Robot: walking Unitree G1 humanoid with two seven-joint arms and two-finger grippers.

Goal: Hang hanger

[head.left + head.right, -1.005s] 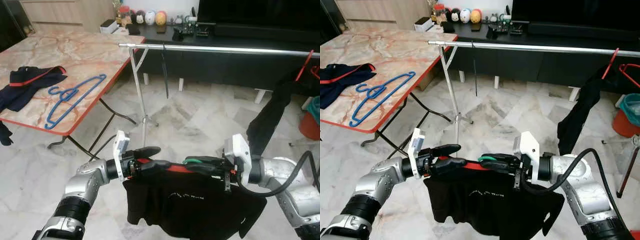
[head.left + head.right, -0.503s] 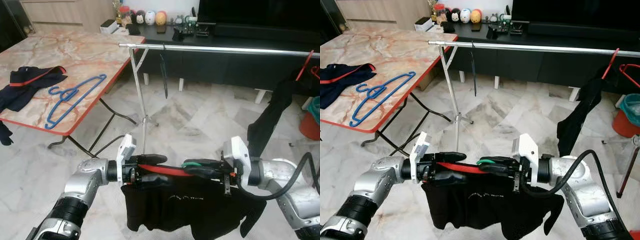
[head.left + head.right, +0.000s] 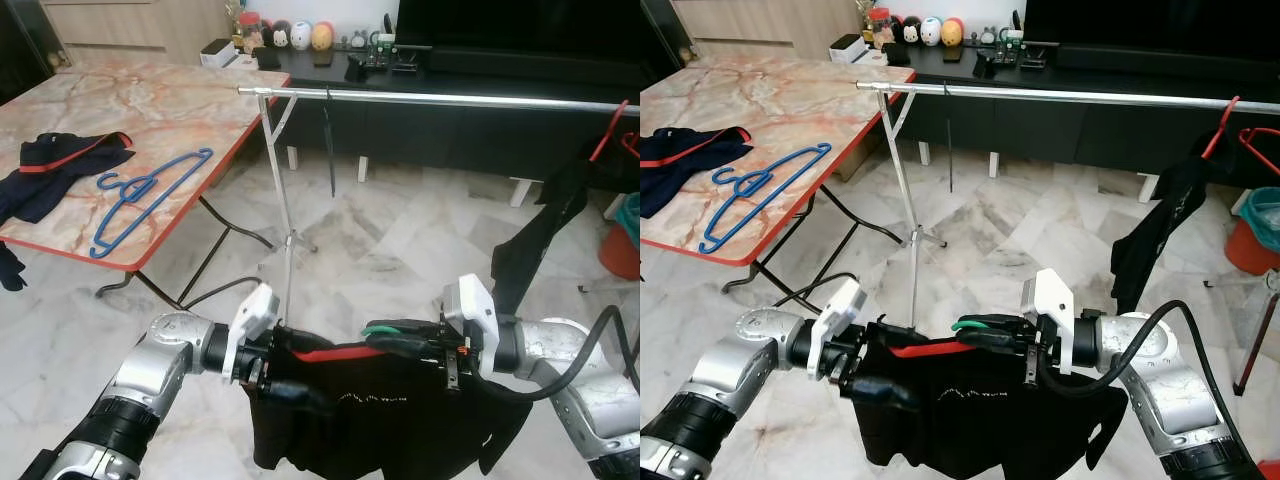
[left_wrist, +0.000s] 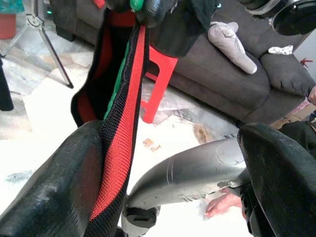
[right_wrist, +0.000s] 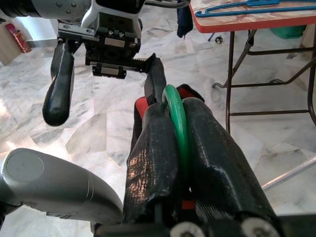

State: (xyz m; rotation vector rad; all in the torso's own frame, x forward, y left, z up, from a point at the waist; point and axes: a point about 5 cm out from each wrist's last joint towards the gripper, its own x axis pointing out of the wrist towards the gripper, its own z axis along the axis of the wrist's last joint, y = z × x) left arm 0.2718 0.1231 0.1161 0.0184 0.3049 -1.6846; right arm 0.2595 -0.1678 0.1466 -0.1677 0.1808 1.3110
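A black garment (image 3: 380, 420) with a red collar (image 3: 325, 353) hangs on a green hanger (image 5: 174, 111) low in front of me. My right gripper (image 3: 395, 338) is shut on the hanger's green hook (image 3: 380, 328) and holds it level. My left gripper (image 3: 290, 378) is at the garment's left shoulder, tilted downward and open. In the left wrist view the red collar (image 4: 121, 143) rests against one finger (image 4: 59, 187), with the other finger (image 4: 281, 177) far apart. The steel clothes rail (image 3: 450, 98) runs across the room ahead, above my grippers.
A thin black hanger (image 3: 328, 140) hangs near the rail's left end, and dark clothing (image 3: 545, 230) on a red hanger hangs at its right end. The marble table (image 3: 160, 100) on the left carries a blue hanger (image 3: 145, 195) and a dark garment (image 3: 55, 170). An orange bucket (image 3: 620, 250) stands far right.
My left gripper has turned its fingers downward and opened, letting go of the collar it held. The right gripper stays shut on the hook, almost unmoved.
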